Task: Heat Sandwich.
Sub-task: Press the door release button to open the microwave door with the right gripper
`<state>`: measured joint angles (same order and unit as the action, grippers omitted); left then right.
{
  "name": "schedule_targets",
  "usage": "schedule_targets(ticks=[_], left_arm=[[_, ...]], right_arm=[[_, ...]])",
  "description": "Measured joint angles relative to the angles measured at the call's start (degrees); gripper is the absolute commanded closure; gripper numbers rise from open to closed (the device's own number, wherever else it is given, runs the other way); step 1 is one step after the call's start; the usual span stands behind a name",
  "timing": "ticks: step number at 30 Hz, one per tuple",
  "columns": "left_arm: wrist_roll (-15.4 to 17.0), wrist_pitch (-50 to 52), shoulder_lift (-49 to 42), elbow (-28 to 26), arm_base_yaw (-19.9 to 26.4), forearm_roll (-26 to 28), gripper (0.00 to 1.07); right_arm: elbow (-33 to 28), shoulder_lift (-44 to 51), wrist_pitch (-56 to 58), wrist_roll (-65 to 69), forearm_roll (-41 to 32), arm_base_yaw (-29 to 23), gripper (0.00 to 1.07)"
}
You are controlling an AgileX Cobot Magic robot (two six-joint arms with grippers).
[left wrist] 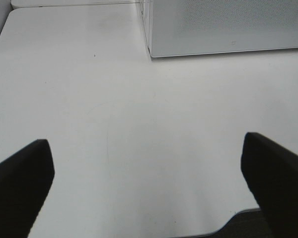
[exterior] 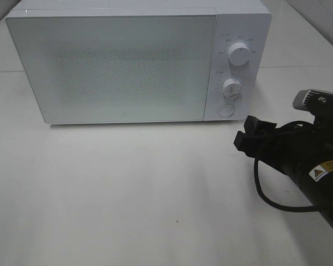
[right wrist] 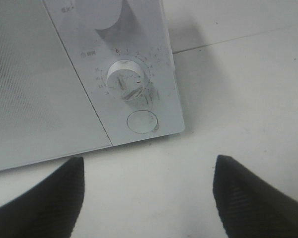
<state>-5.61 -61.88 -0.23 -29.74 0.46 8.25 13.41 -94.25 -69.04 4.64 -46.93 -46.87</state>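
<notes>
Left gripper [left wrist: 145, 141] wide, holding nothing, over the worktop [left wrist: 89, 74]. Microwave [exterior: 111, 66] upper left to centre, door shut, knobs [exterior: 240, 54] and button [exterior: 226, 110] on its right panel. Right gripper [exterior: 247, 133] at right, wide, holding nothing, near the button. Sandwich not visible, cannot tell where.

The microwave door [exterior: 111, 66] hides its inside, its dial [exterior: 240, 54] markings illegible.

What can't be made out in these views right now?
Sandwich: in no view; the microwave's shut, speckled door hides its inside.
Lower dial markings: too small in exterior high, blurred in right wrist.
Upper dial: cut by right wrist's frame edge.
Left gripper: outside exterior high's frame.
</notes>
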Motion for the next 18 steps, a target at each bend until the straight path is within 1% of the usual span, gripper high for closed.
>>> schedule_targets(ticks=[3,4,5,6,8,9,10,11,12,13,15,16,17,18], left_arm=[[0.00,0.00,0.00,0.00,0.00,0.00,0.09],[0.00,0.00,0.00,0.00,0.00,0.00,0.09],[0.00,0.00,0.00,0.00,0.00,0.00,0.09],[0.00,0.00,0.00,0.00,0.00,0.00,0.09],[0.00,0.00,0.00,0.00,0.00,0.00,0.09],[0.00,0.00,0.00,0.00,0.00,0.00,0.09],[0.00,0.00,0.00,0.00,0.00,0.00,0.09],[0.00,0.00,0.00,0.00,0.00,0.00,0.09],[0.00,0.00,0.00,0.00,0.00,0.00,0.09],[0.00,0.00,0.00,0.00,0.00,0.00,0.09],[0.00,0.00,0.00,0.00,0.00,0.00,0.09],[0.00,0.00,0.00,0.00,0.00,0.00,0.09],[0.00,0.00,0.00,0.00,0.00,0.00,0.09],[0.00,0.00,0.00,0.00,0.00,0.00,0.09]], right_arm=[[0.00,0.00,0.00,5.79,0.00,0.00,0.37],[0.00,0.00,0.00,12.03,0.00,0.00,0.37],[0.00,0.00,0.00,15.58,0.00,0.00,0.37],[0.00,0.00,0.00,15.58,0.00,0.00,0.37],[0.00,0.00,0.00,23.03,-0.06,0.00,0.37],[0.00,0.00,0.00,30.02,-0.06,0.00,0.37],[0.00,0.00,0.00,33.80,-0.06,0.00,0.38],[0.00,0.00,0.00,33.80,-0.06,0.00,0.38],[0.00,0.00,0.00,36.84,-0.06,0.00,0.38],[0.00,0.00,0.00,44.06,-0.06,0.00,0.40],[0.00,0.00,0.00,49.73,-0.06,0.00,0.42],[0.00,0.00,0.00,49.73,-0.06,0.00,0.42],[0.00,0.00,0.06,54.77,-0.06,0.00,0.43],[0.00,0.00,0.23,57.01,-0.06,0.00,0.46]])
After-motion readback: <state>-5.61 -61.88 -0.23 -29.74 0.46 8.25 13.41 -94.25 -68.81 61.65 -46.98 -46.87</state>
